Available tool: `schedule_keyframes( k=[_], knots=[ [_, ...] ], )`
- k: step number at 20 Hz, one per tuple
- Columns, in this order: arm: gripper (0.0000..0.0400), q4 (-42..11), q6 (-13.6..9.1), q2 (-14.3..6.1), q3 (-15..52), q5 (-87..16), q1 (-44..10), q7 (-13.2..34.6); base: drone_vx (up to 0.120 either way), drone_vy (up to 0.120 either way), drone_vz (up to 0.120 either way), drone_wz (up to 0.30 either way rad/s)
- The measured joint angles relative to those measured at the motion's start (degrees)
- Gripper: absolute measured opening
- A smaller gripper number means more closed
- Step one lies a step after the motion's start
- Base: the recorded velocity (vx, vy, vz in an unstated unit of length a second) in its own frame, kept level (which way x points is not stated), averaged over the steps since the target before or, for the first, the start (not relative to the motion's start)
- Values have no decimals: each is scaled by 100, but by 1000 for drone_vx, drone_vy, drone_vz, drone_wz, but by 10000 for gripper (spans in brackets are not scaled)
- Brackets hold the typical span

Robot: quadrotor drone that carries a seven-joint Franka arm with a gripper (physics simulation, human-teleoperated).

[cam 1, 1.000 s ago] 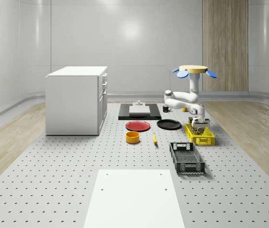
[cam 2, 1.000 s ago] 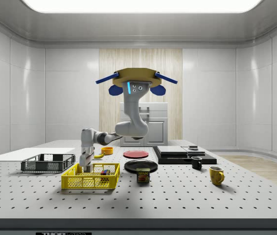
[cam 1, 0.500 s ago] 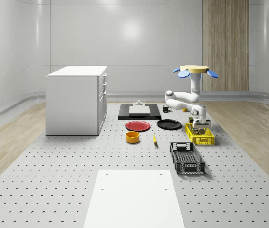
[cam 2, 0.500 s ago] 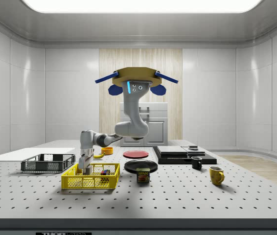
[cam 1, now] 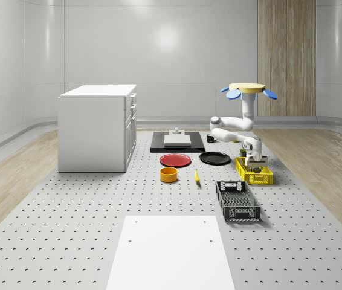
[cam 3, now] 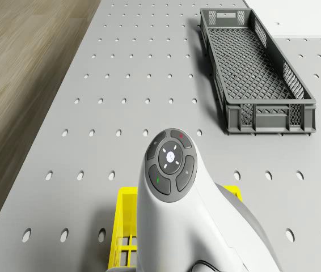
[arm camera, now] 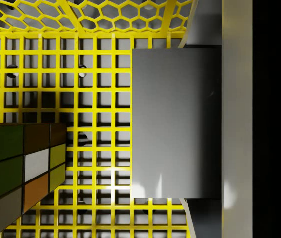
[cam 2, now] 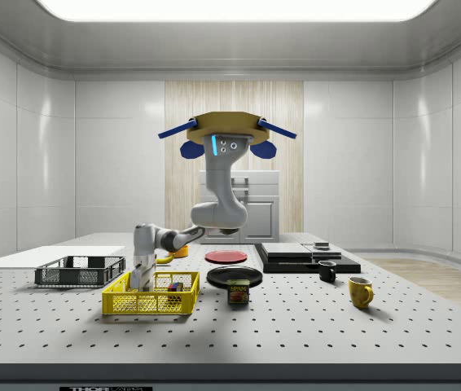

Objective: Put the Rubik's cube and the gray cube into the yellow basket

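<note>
The drone [cam 1: 246,89] hovers above the table behind the yellow basket [cam 1: 254,171], its arm bent down into that basket. My gripper [cam 2: 139,284] sits low inside the yellow basket [cam 2: 151,298]. In the wrist view my gripper [arm camera: 206,121] is shut on the gray cube [arm camera: 175,121], whose two opposite faces meet the fingers [arm camera: 207,25]; the basket's mesh floor [arm camera: 56,74] lies just beneath. The Rubik's cube [arm camera: 21,168] rests on that floor beside the gray cube, a small gap apart. From the side, the Rubik's cube [cam 2: 175,287] shows through the basket wall.
A gray crate [cam 1: 237,200] lies in front of the basket. A black plate [cam 1: 214,158], red plate [cam 1: 175,160], orange bowl [cam 1: 168,174] and banana [cam 1: 196,176] lie toward the whole-scene view's left. A can [cam 2: 238,292] stands next to the basket. A white cabinet [cam 1: 98,127] stands far left.
The arm has lowered the gripper with the gray cube deeper into the yellow basket. The drone has stayed almost in place.
</note>
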Motion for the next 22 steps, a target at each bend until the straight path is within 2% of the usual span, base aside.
schedule_keyframes(
  k=[1,4,8,14,22],
  knots=[
    [262,13,9,8,-32,-31,-7,-1,0,0,0,0],
    [335,27,9,27,-67,-70,-9,-5,0,0,0,0],
    [376,-45,-83,33,101,78,44,-14,0,0,0,0],
    [395,-175,-250,29,470,415,132,-24,0,0,0,0],
    [399,-225,-317,22,645,578,163,-24,0,0,0,0]
  ],
)
